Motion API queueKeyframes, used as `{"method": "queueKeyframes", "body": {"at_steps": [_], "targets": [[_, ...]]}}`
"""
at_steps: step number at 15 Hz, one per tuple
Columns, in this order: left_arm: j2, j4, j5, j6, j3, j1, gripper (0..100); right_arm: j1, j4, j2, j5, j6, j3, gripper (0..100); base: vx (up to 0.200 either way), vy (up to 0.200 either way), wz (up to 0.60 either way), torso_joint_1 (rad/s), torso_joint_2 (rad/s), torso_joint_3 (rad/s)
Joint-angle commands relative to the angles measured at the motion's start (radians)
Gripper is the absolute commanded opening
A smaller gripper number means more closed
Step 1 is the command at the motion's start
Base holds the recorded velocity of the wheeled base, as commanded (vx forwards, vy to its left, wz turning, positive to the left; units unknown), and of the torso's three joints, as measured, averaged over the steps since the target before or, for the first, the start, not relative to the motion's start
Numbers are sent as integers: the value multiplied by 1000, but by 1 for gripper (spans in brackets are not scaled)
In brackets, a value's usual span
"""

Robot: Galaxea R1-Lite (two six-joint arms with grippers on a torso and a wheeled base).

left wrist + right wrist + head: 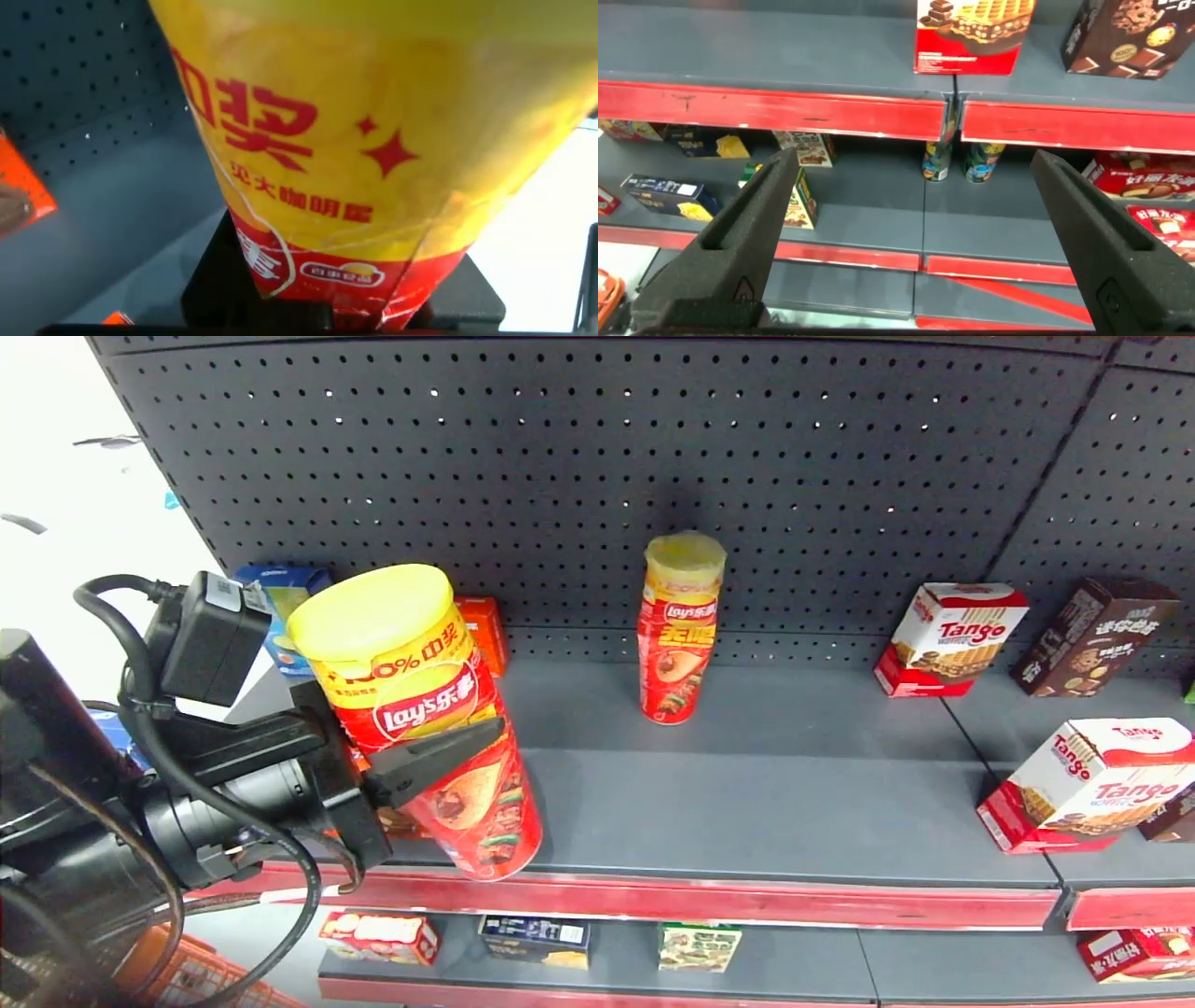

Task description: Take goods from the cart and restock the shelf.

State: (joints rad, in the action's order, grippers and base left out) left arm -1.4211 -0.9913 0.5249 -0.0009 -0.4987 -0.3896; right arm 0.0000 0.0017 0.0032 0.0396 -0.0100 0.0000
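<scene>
Two chip cans are at the shelf (747,803): the standing can (680,630) is upright near the pegboard (607,448), and the held can (420,700) (tilted, yellow lid up) is forward and left of the standing can, base at the shelf's front edge, clamped by the left claw (439,747). The right claw (913,161) gapes wide, gripping nothing.

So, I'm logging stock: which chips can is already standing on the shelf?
The back can, upright near the pegboard; the front can is tilted, clamped in the left gripper.
</scene>
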Motion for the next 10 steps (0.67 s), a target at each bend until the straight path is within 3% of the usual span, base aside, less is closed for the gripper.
{"method": "queueKeyframes", "body": {"at_steps": [1,4,5,10], "targets": [[-7,0,0,-1,-4,0,0,0,0,1,0,1,0,100,0,0,0,0,0,0],[-4,5,32,1,-3,-11,0,0,3,1,2,-2,0,100,0,0,0,0,0,0],[-4,6,29,1,3,-35,0,0,3,1,2,-2,0,100,0,0,0,0,0,0],[-10,13,26,-1,12,-32,0,0,1,1,2,-2,0,100,0,0,0,0,0,0]]}}
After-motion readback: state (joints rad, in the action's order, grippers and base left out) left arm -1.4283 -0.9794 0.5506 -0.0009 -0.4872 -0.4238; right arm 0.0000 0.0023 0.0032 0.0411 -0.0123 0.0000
